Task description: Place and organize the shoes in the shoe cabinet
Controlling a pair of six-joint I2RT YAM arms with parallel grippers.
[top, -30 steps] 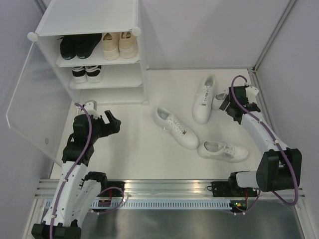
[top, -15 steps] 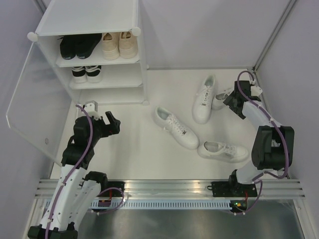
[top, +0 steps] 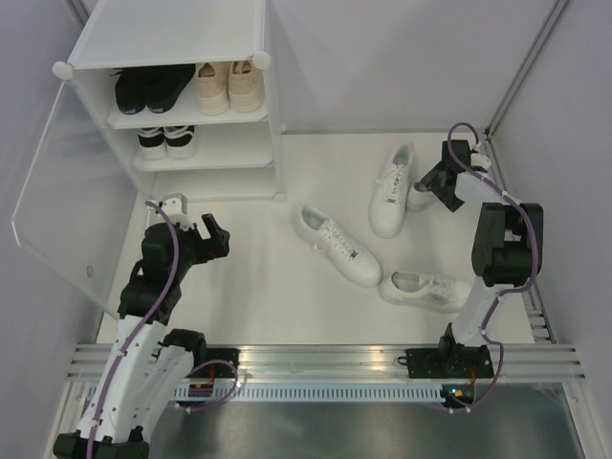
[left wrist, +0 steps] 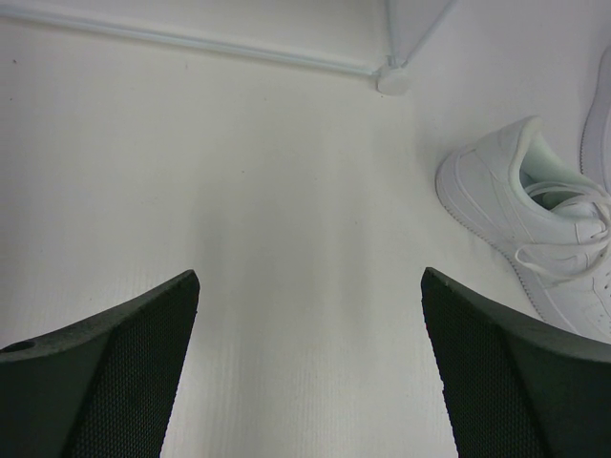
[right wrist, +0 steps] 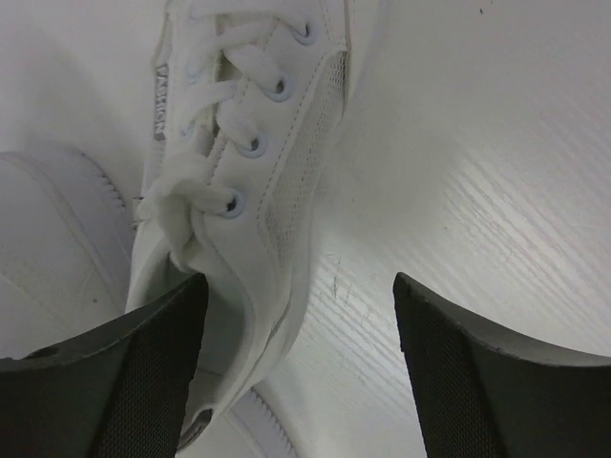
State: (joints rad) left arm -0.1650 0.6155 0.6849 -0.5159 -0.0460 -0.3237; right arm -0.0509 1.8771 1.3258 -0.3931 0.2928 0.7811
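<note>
Over far right corner, my right gripper (right wrist: 298,284) hangs spread above white sneaker (right wrist: 250,143) on floor (right wrist: 477,143), well apart from shoe cabinet (top: 172,33). Looks light, soft-sided, laces (right wrist: 215,95) loose; firmer rim at opening likely best pinch. Left gripper (left wrist: 310,275) spread, empty.

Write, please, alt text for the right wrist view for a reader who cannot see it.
A white lace-up sneaker lies on the white table under the open right claw, whose dark fingers frame the bottom corners. A second white shoe shows at the left edge.
</note>
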